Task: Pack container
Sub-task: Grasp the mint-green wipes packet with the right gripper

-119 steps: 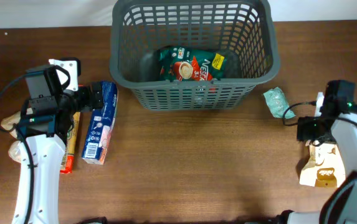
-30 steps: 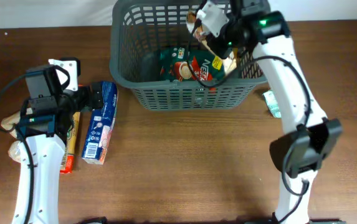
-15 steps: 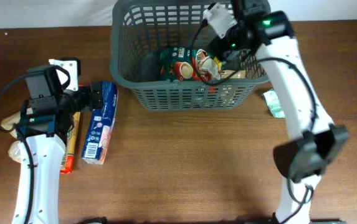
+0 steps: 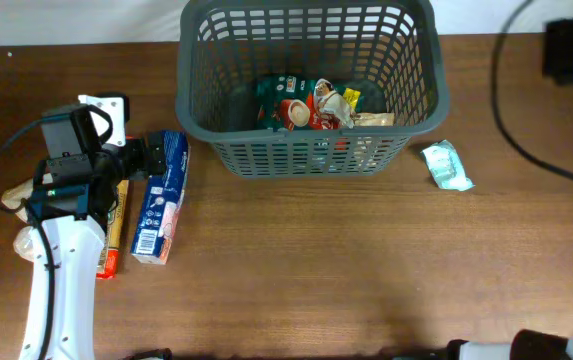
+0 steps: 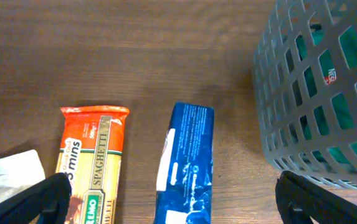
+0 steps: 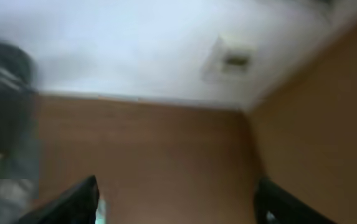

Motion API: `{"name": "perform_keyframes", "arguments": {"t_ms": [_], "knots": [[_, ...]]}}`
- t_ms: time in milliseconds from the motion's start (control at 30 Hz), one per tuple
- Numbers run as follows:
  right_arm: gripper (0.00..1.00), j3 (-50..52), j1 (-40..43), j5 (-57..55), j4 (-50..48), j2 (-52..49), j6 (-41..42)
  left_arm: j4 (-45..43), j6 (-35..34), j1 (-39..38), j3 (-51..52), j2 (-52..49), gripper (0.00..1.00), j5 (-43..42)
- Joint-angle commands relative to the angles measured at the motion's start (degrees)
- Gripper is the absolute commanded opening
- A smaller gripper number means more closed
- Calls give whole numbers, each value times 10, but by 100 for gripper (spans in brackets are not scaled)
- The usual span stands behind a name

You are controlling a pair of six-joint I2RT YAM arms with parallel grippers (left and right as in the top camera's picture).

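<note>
The container (image 4: 311,150) is a dark grey slotted basket at the back middle of the table. Inside it lie a green and red packet (image 4: 291,103) and a beige and white packet (image 4: 351,115). The left wrist view shows the basket's lattice wall (image 5: 318,93) at the right. My left gripper (image 5: 184,202) is open and empty, high over a blue box (image 5: 187,165) to the left of the basket. My right gripper (image 6: 178,205) is open and empty in a blurred view. Its arm (image 4: 571,50) shows dark at the far right back corner.
An orange spaghetti packet (image 5: 94,155) lies left of the blue box (image 4: 161,195), with a white packet (image 5: 7,177) beside it. A small teal packet (image 4: 448,166) lies on the table right of the basket. Pale packets (image 4: 14,195) lie at the left edge.
My right arm carried a beige packet over the basket, let it go inside, and swung away to the far right back corner. The left arm has not moved.
</note>
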State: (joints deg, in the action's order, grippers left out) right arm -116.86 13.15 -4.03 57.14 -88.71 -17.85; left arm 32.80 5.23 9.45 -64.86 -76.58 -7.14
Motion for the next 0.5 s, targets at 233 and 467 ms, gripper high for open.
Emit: {"name": "perform_keyframes", "arguments": {"t_ms": [233, 467], "knots": [[81, 334, 66, 92, -93, -94, 36, -2, -5, 2, -10, -3, 99, -8], [90, 352, 38, 142, -95, -203, -9, -2, -5, 2, -10, -3, 99, -8]]}}
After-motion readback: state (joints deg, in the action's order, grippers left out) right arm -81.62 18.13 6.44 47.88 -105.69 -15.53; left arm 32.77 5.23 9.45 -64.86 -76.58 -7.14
